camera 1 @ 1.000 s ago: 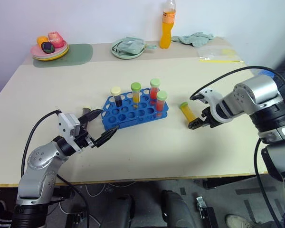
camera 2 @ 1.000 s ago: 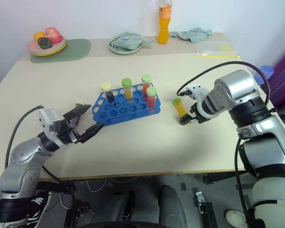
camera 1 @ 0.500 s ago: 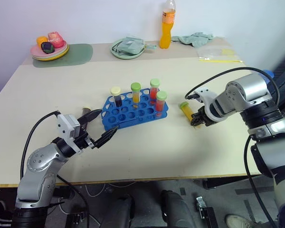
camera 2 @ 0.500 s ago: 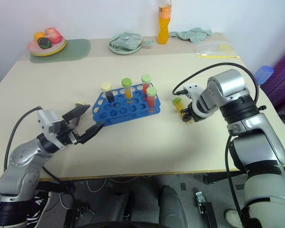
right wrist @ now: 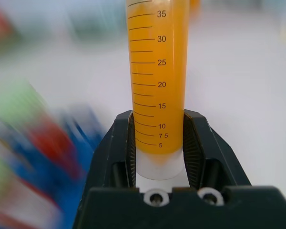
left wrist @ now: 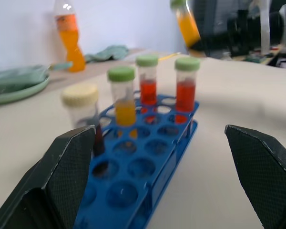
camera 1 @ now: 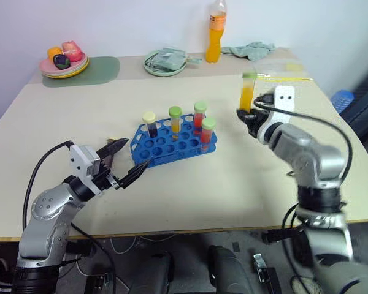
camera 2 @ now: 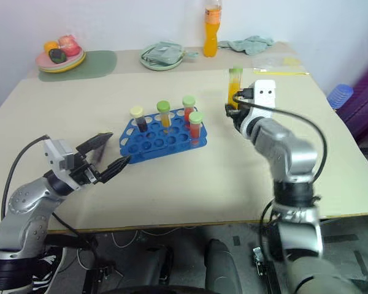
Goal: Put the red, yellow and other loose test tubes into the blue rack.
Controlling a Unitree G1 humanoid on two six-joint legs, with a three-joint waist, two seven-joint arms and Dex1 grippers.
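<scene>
Right gripper point(camera 1: 247, 116): clamped on yellow tube point(camera 1: 248, 92), now lifted upright off the table, right of centre frame; ready for blue rack point(camera 1: 173, 144). Left gripper point(camera 1: 126, 160): spread wide, empty.

A: Back edge of the table point(camera 1: 61, 116): orange drink bottle point(camera 1: 217, 30) upright, crumpled cloth point(camera 1: 251, 49) just beside it.

B: Far corner, a plate of toy food point(camera 1: 64, 61) (on a green mat point(camera 1: 101, 68)).

Both head views look down and forward over the desk point(camera 1: 190, 184), sharing the blue rack point(camera 1: 172, 146); the left wrist view faces it closely, the right wrist view hugs the yellow tube point(right wrist: 157, 81)
</scene>
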